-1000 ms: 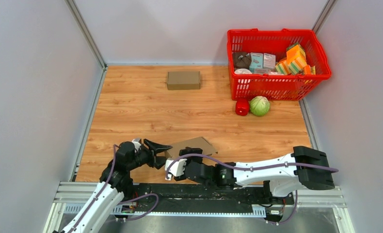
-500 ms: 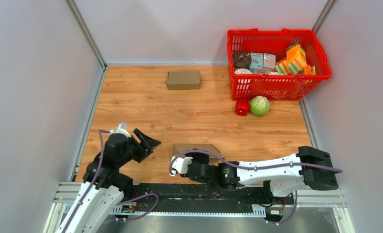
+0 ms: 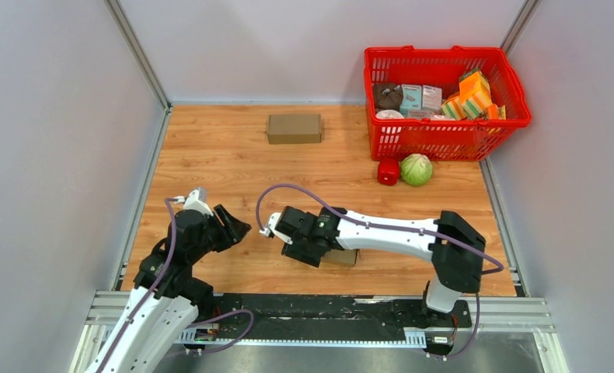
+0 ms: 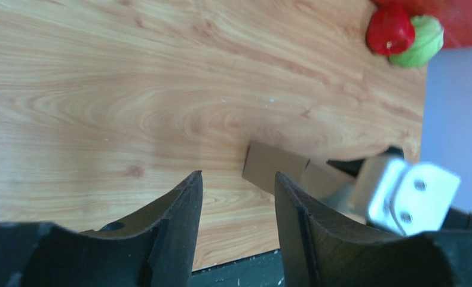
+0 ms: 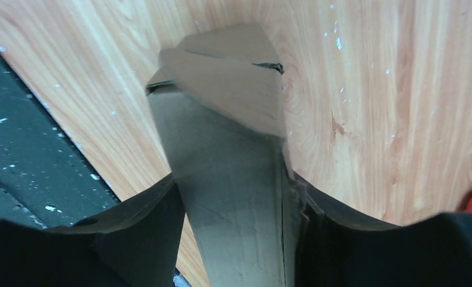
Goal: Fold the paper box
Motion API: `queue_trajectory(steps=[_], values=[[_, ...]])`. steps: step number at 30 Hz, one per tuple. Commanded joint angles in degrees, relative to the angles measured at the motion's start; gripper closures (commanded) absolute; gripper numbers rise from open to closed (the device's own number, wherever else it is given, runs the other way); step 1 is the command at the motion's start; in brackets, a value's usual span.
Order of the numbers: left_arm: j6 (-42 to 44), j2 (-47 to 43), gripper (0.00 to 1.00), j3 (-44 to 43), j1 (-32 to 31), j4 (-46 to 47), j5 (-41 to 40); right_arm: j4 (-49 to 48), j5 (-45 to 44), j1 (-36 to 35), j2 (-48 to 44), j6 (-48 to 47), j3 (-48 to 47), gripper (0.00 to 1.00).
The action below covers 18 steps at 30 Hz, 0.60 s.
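Observation:
The paper box (image 5: 227, 113) is a brown cardboard piece, partly folded, low over the table near the front edge. My right gripper (image 5: 235, 200) is shut on it, one finger against each side, and its far end flap is loosely bent. From above, only a corner of the box (image 3: 345, 257) shows under the right gripper (image 3: 322, 250). My left gripper (image 3: 236, 227) hangs open to the left of the box with nothing between its fingers. In the left wrist view the left gripper (image 4: 238, 177) points toward the box (image 4: 273, 169), a short way off.
A second, closed cardboard box (image 3: 294, 128) lies at the back of the table. A red basket (image 3: 446, 141) with several groceries stands at the back right, a red pepper (image 3: 388, 172) and a green cabbage (image 3: 416, 169) in front of it. Grey walls close in both sides.
The left gripper drew back to the left, away from the box, and narrowed a little. The right arm came down and turned the box it grips.

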<state>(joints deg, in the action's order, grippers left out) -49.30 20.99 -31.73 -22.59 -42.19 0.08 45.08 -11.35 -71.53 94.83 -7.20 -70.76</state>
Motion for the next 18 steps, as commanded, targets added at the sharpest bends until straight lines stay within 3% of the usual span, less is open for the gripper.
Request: queue_trajectory(steps=[1,3,5,9,14,18], values=[[3.77,4.58,0.46,3.86,-0.09,10.45,12.82,8.10,7.23,3.32,4.48,-1.41,-6.65,0.35],[4.03,5.20,0.46,6.05,-0.09,14.85,17.39,8.01,8.28,4.99,5.72,-1.76,-8.60,0.25],[4.56,4.85,0.37,7.63,-0.09,18.96,20.04,6.87,7.84,6.04,5.46,-1.24,-9.39,0.13],[6.14,5.37,0.30,8.87,-0.44,24.08,25.14,5.37,7.75,8.33,-1.72,3.15,-8.26,0.00],[9.39,12.46,0.27,5.73,-3.77,26.73,24.18,4.31,9.07,12.18,-16.14,16.29,-2.21,0.00],[16.75,20.47,0.31,-1.92,-14.29,22.00,16.22,7.64,13.11,18.43,-26.26,27.38,4.11,0.00]])
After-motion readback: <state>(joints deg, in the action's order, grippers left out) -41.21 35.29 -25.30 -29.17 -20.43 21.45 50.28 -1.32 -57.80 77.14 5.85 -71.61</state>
